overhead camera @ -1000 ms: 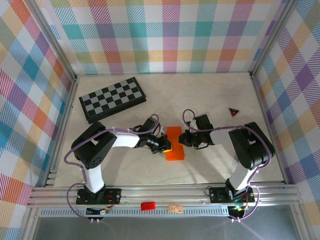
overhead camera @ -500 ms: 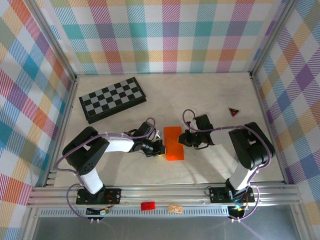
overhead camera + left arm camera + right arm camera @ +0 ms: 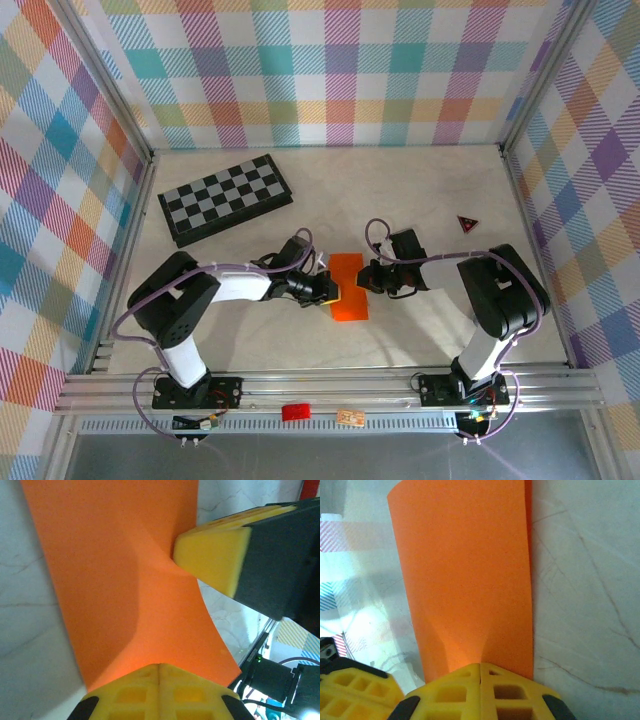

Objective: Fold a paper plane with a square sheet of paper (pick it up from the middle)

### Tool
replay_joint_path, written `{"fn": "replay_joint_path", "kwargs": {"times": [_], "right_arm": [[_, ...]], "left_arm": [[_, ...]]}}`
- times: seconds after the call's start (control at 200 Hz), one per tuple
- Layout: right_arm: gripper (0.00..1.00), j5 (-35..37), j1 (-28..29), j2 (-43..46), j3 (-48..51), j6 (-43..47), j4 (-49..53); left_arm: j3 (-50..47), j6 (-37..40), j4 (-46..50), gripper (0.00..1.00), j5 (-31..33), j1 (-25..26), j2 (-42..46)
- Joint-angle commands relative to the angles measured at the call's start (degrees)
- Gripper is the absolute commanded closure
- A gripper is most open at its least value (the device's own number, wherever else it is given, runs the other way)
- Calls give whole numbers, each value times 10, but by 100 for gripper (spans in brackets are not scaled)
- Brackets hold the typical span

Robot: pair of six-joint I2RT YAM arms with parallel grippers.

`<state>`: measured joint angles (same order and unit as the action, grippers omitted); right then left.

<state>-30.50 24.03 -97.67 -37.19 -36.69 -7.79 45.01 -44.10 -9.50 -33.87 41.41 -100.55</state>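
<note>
Square sheet of paper [image 3: 349, 287], doubled into a narrow rectangle, sits mid-tabletop [image 3: 400, 190], toward the near edge. Left gripper [image 3: 331, 291] and right gripper [image 3: 369, 277] jaws are clamped on opposite long edges, probably to steady it for creasing.

Both arms are reaching low and inward from their bases, elbows pushed out to the sides, so the 2 wrists are nearly meeting in the middle. The left gripper [image 3: 330, 291] is pointing right, its 2 yellow fingers [image 3: 159, 690] pressing together with only a seam between them, pinching the left edge of the square sheet of paper [image 3: 350, 297]. The right gripper [image 3: 368, 277] is pointing left toward it, its fingers [image 3: 480, 690] likewise clamping tight on the opposite edge. The 2 grippers are facing each other, close but apart, the right one sitting slightly farther from the bases.
</note>
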Motion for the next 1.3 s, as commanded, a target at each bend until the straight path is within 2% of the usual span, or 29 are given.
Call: {"fn": "replay_joint_path", "kwargs": {"times": [0.0,0.325,0.545,0.695,0.85,0.935,1.125,1.295], "right_arm": [[100,92,-5,-35,31,9,91],[100,106,-5,-32,17,23,119],[100,108,-5,-30,19,23,118],[100,106,-5,-30,19,21,117],[100,104,-5,-31,14,23,120],[100,103,-5,-31,13,22,120],[100,102,-5,-32,15,21,119],[100,105,-5,-34,9,25,130]], "left_arm": [[4,-1,-7,100,-32,7,-28],[-57,119,152,100,46,7,-1],[-60,136,170,100,48,7,64],[-42,82,143,100,61,6,95],[-57,-34,-35,100,-2,7,63],[-48,-66,-88,100,-20,10,35],[-27,-52,-65,100,-30,20,-6],[-67,-26,-41,100,-29,20,-6]]}}
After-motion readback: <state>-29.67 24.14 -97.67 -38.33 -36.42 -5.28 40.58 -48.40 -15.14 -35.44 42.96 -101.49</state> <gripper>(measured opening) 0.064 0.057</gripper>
